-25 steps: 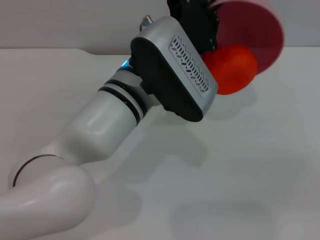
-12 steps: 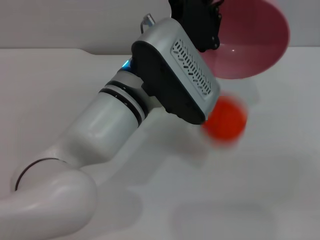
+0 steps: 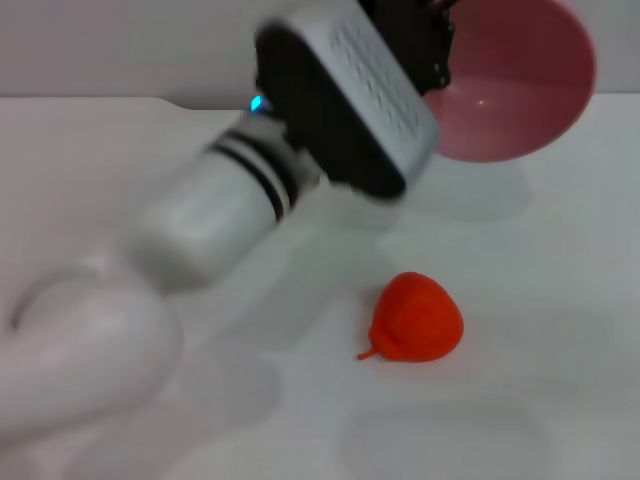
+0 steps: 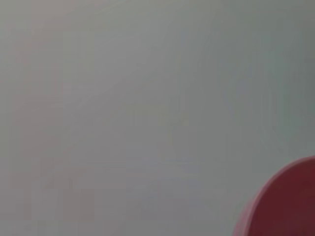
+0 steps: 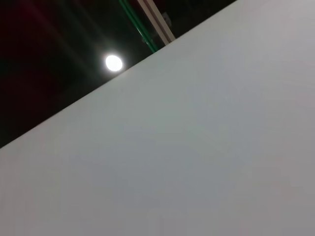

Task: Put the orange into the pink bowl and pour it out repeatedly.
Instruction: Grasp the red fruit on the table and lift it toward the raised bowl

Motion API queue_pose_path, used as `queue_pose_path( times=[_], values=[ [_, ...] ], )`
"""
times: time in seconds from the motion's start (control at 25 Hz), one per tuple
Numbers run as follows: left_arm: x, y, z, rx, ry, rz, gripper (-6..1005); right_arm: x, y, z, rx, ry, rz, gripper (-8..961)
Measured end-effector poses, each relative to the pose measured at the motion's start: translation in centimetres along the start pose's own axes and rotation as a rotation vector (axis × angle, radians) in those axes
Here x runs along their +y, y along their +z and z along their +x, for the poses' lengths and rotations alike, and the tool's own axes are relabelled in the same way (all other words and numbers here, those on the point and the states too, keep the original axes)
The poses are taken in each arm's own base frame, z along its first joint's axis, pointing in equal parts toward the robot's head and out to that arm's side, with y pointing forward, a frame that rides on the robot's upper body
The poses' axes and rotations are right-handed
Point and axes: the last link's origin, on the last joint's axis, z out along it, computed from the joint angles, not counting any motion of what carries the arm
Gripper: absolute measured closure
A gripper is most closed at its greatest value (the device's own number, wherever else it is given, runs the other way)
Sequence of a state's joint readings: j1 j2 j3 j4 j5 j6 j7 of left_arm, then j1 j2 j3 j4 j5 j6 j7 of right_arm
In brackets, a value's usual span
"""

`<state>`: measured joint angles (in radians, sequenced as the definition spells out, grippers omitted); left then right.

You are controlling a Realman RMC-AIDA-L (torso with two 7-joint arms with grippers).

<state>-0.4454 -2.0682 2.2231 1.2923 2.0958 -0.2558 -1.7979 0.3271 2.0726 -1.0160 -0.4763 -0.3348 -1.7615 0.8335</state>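
Note:
The orange (image 3: 417, 318) lies on the white table in the head view, near the middle, its stem nub pointing to the left. Above and behind it the pink bowl (image 3: 520, 85) hangs in the air, tipped so its empty inside faces me. My left gripper (image 3: 430, 45) is shut on the bowl's rim at its left side, with the arm stretching up from the lower left. A curved edge of the pink bowl (image 4: 283, 204) shows in one corner of the left wrist view. The right gripper is not in view.
The white table (image 3: 560, 400) spreads around the orange, with a pale wall behind it. The right wrist view holds only a white surface (image 5: 206, 157) and a dark ceiling with a lamp (image 5: 113, 62).
The orange has dropped out of the tipped bowl and come to rest on the table. The left arm has shifted a little, carrying the bowl slightly to the right.

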Motion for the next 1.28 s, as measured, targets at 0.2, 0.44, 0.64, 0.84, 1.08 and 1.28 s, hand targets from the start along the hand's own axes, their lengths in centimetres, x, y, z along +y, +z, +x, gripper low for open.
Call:
queue_pose_path(
  times=[0.2, 0.44, 0.64, 0.84, 1.08, 1.28],
  values=[
    [-4.4, 2.2, -0.2, -0.087, -0.220, -0.195, 956, -0.3, -1.3, 0.8, 0.047, 0.021, 0.056, 356],
    [-10.7, 3.8, -1.0, -0.201, -0.447, -0.396, 955, -1.3, -3.9, 1.2, 0.132, 0.016, 0.161, 361],
    [-15.7, 3.4, -2.3, -0.319, -0.573, -0.466, 955, -2.3, -6.1, 1.3, 0.249, 0.015, 0.227, 365],
    [-18.7, 1.9, -3.0, -0.428, -0.610, -0.427, 955, -4.6, -7.0, 2.8, 0.486, 0.160, 0.283, 370],
    [-19.1, 0.1, -4.2, -0.492, -0.669, -0.433, 956, -4.7, -3.6, 6.0, 0.864, 0.310, 0.100, 375],
    [-18.7, -0.9, -5.2, -0.522, -0.698, -0.444, 956, -1.9, 1.0, 8.3, 1.175, 0.333, -0.138, 379]
  ],
)
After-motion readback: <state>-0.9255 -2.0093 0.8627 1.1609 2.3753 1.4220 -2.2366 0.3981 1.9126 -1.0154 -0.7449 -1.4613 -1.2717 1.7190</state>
